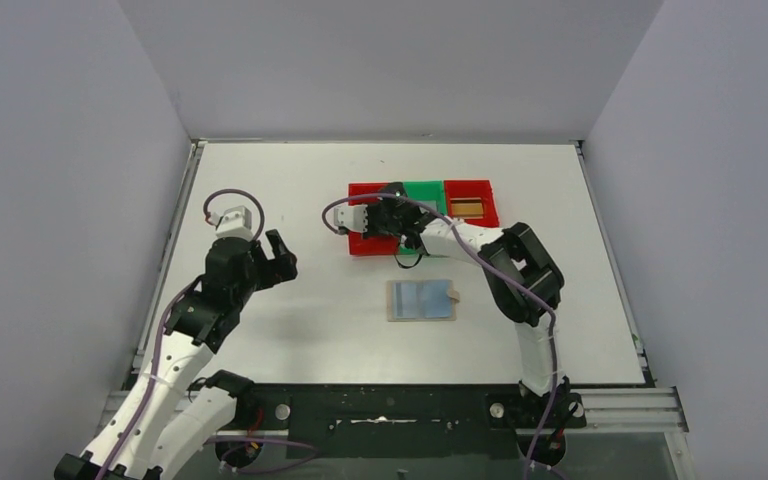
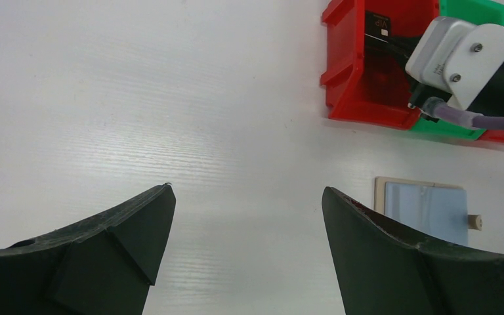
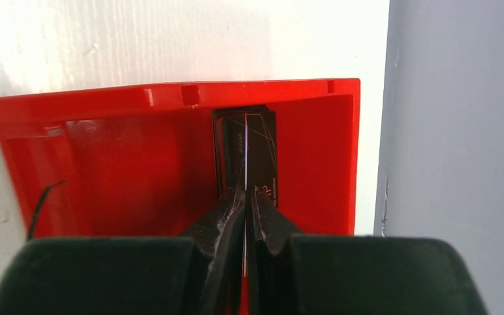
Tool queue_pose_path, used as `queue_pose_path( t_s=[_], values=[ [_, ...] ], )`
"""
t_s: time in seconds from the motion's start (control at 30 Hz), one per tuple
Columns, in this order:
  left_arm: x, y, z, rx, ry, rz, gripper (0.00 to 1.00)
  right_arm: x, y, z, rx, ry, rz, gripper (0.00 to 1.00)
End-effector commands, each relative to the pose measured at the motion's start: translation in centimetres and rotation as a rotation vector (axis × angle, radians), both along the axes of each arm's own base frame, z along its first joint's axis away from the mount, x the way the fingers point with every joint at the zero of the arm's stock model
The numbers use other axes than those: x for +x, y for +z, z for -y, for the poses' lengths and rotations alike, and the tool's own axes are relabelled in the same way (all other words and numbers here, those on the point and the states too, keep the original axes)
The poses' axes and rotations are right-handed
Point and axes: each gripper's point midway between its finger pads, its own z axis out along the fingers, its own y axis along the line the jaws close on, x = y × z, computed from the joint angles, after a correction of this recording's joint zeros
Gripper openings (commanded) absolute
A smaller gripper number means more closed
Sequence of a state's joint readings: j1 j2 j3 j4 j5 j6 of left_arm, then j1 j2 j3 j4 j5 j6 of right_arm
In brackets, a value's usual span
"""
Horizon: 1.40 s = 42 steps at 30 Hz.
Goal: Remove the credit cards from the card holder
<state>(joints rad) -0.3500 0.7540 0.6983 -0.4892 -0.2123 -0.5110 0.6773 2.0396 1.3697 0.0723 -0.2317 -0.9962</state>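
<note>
Firmly pressed together, the right claw [image 3: 245, 197] pinches a dark card [image 3: 246, 147] by its near end. The wrist view shows the card edge-on as a thin bright line between the two fingers. Claw and card sit inside the left red bin [image 3: 105, 105], and the card's far end reaches toward the bin's far wall. Whether the card touches the bin floor cannot be told. More dark cards show in the part of this bin that is visible.

Just beside it stands the green bin [image 1: 424, 190], touching both neighbours. The right arm crosses it, so its contents cannot be made out. On the other side is the right red bin [image 1: 482, 190], where a gold-brown card [image 1: 467, 208] lies flat.

Nearer the arm bases, apart from the row of bins, the card holder [image 1: 422, 300] lies opened flat on the white table [image 1: 290, 180]. Its light blue lining faces up and its snap tab [image 1: 454, 296] sticks out on the right. No card can be made out in it from above.

Well off to the left, the left claw [image 2: 248, 193] hangs over bare table with its fingers spread wide, holding nothing.
</note>
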Motion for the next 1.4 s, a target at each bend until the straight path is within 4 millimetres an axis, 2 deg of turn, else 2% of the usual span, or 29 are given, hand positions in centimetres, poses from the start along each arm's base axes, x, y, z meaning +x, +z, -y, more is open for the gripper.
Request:
queue_pose_path(
  t_s=[0.0, 0.17, 0.3, 0.43, 0.53, 0.63, 0.7, 0.93, 1.03, 1.13, 1.2, 1.27, 1.37],
  values=[
    [0.7, 1.7, 0.2, -0.016, -0.010, 0.063, 0.84, 3.2, 2.4, -0.1, -0.008, -0.007, 0.125, 0.00],
    [0.7, 1.5, 0.3, -0.018, -0.015, 0.056, 0.84, 4.1, 1.5, 0.1, -0.041, -0.014, 0.159, 0.01],
    [0.8, 1.6, 0.4, -0.020, -0.021, 0.058, 0.84, 4.1, 0.4, 0.1, -0.055, -0.010, 0.142, 0.09],
    [0.8, 1.5, 0.4, -0.022, -0.022, 0.055, 0.84, 4.3, -0.7, 0.4, -0.066, -0.016, 0.125, 0.18],
    [0.8, 1.5, 0.4, -0.023, -0.024, 0.056, 0.84, 4.2, -1.3, 0.6, -0.072, -0.018, 0.106, 0.28],
    [0.8, 1.5, 0.4, -0.022, -0.021, 0.055, 0.84, 4.6, -1.0, 0.9, -0.068, -0.036, 0.106, 0.40],
    [0.8, 1.5, 0.3, -0.021, -0.018, 0.054, 0.84, 4.7, -0.6, 1.0, -0.056, -0.044, 0.105, 0.43],
    [1.0, 1.3, 0.4, -0.020, -0.023, 0.045, 0.84, 4.2, 2.9, 0.2, 0.043, -0.048, 0.115, 0.48],
    [1.0, 1.2, 0.4, -0.018, -0.022, 0.043, 0.84, 3.9, 6.3, -0.3, 0.130, -0.068, 0.139, 0.50],
    [0.9, 1.1, 0.3, -0.017, -0.020, 0.041, 0.84, 3.1, 10.5, -0.7, 0.267, -0.099, 0.190, 0.54],
    [1.0, 1.1, 0.3, -0.016, -0.018, 0.040, 0.84, 2.6, 13.4, -0.2, 0.377, -0.148, 0.235, 0.57],
    [1.0, 1.0, 0.2, -0.014, -0.016, 0.038, 0.84, 1.3, 15.6, 0.5, 0.459, -0.235, 0.244, 0.65],
    [0.9, 1.0, 0.2, -0.014, -0.014, 0.037, 0.84, -1.3, 17.5, 2.8, 0.608, -0.416, 0.172, 0.68]
  ],
)
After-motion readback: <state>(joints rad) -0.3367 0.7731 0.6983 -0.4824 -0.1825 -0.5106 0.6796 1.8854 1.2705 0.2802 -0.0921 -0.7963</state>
